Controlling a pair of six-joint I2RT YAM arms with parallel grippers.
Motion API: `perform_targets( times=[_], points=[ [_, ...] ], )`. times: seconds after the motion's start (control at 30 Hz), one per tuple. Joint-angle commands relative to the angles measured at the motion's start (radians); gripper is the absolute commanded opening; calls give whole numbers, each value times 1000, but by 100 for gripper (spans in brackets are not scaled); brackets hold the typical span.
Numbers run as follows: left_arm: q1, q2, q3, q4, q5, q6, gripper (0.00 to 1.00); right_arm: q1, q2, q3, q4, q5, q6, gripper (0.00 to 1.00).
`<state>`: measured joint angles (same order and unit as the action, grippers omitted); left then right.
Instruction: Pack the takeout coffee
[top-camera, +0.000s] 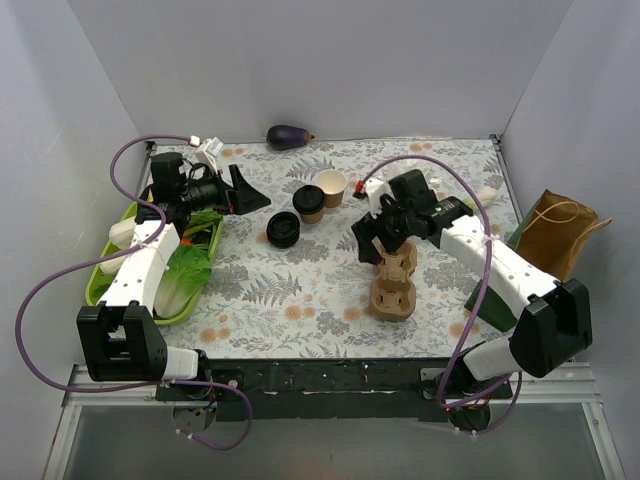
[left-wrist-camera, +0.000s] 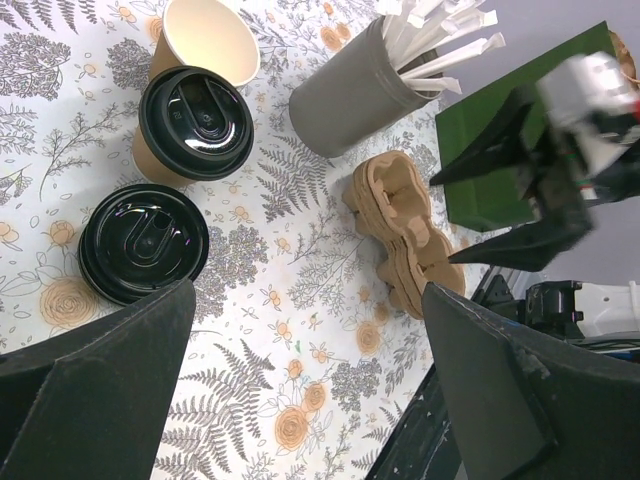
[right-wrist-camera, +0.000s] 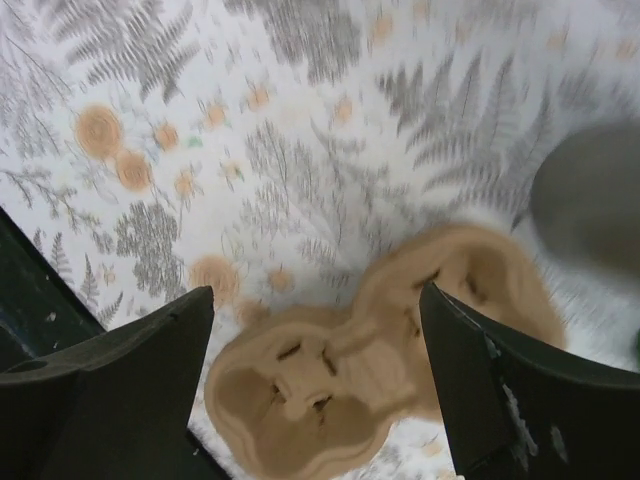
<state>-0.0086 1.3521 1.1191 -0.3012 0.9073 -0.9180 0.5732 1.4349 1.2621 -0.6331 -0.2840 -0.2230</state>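
A: Position of the coffee (top-camera: 310, 203)?
B: Left of the carrier (top-camera: 393, 285) and farther back; upright on the table (top-camera: 300, 290), black lid on; nothing grips it.
A: Neighbours?
B: Lid stack (top-camera: 283, 231) just beside the coffee, on the side away from the carrier; open cup (top-camera: 333, 187) just behind the coffee, also back-left of the carrier.
A: Left gripper (top-camera: 255, 195)?
B: Well left of the carrier; fingers wide apart, nothing between them; its wrist view takes in coffee, lid stack and carrier.
A: Right gripper (top-camera: 375, 240)?
B: Over the carrier's far end; fingers spread wide, holding nothing; in its wrist view the carrier shows below, between them; contact with it cannot be told, the view is blurred.
A: Anything else near the carrier?
B: Straw holder (left-wrist-camera: 345, 95) just behind it; green bag (left-wrist-camera: 480, 205) to its right.
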Motion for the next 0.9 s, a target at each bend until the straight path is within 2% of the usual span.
perform_targets(
  times=[0.0,0.1,0.17,0.6,0.87],
  points=[
    [4,-31,-8,34,21,-30,98,-99,-42,-168,-76,3,154,85],
    [4,-33,-15,33,19,-30,98,-156,-51,-210,-85,5,166,76],
    [4,-36,-18,28,18,-27,98,-176,-45,-213,-88,5,168,74],
    [4,-30,-28,30,12,-33,98,-216,-44,-239,-88,-26,201,70],
    [4,-25,-36,40,10,-45,98,-214,21,-218,-86,-46,215,70]
  ],
)
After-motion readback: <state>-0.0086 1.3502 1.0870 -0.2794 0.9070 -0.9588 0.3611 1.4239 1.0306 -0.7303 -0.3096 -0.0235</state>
